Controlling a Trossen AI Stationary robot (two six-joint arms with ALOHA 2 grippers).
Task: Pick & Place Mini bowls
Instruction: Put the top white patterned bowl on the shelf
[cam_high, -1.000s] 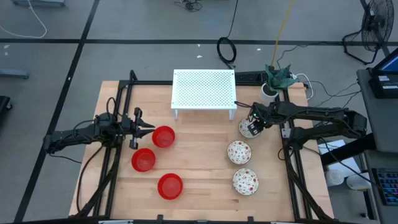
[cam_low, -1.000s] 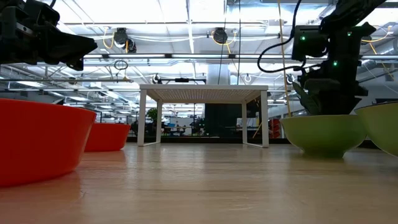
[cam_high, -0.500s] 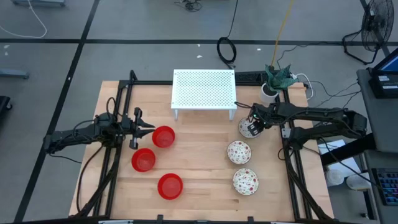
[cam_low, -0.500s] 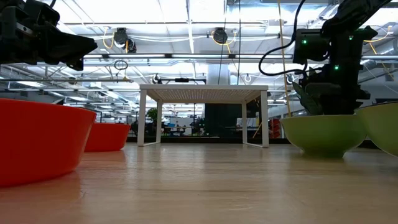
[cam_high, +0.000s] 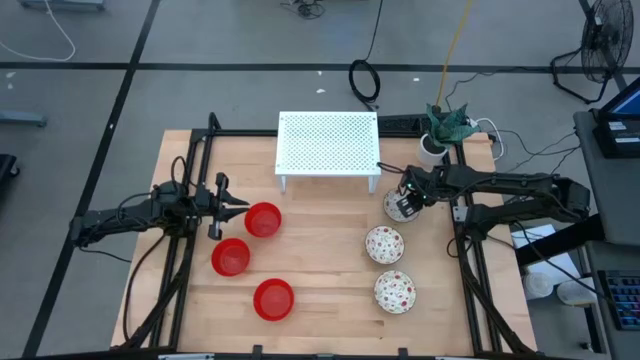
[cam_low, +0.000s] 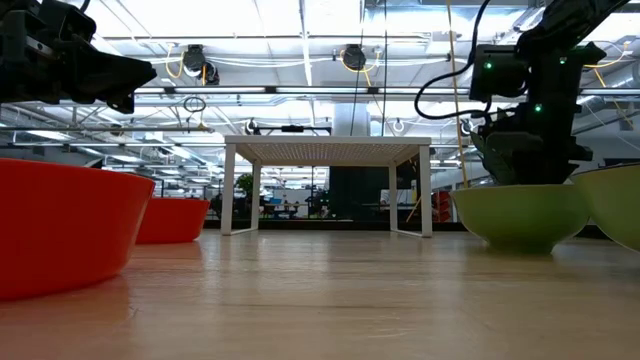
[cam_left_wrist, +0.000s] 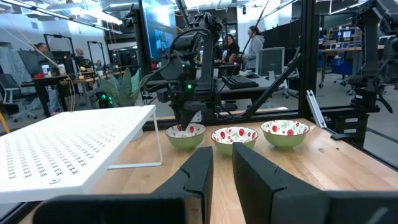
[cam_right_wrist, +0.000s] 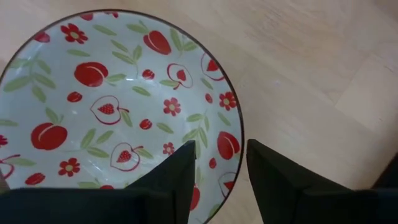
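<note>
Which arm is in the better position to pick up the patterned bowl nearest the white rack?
The right arm. Its tool is already down over that patterned bowl, with the bowl's rim between its fingers. The left tool is across the table, beside a red bowl.

Room was an open lab with a grey floor (cam_high: 200, 90) crossed by dark tape lines. The bench (cam_high: 320, 270) was light wood in a black frame. Loose cables (cam_high: 365, 80) lay on the floor behind it, a fan (cam_high: 605, 45) stood at the far right corner, and a laptop (cam_high: 620, 125) sat on a side table to the right. Ceiling lights (cam_low: 300, 20) ran bright overhead. People (cam_left_wrist: 252, 43) sat at desks with monitors (cam_left_wrist: 158, 37) beyond the bench.
</note>
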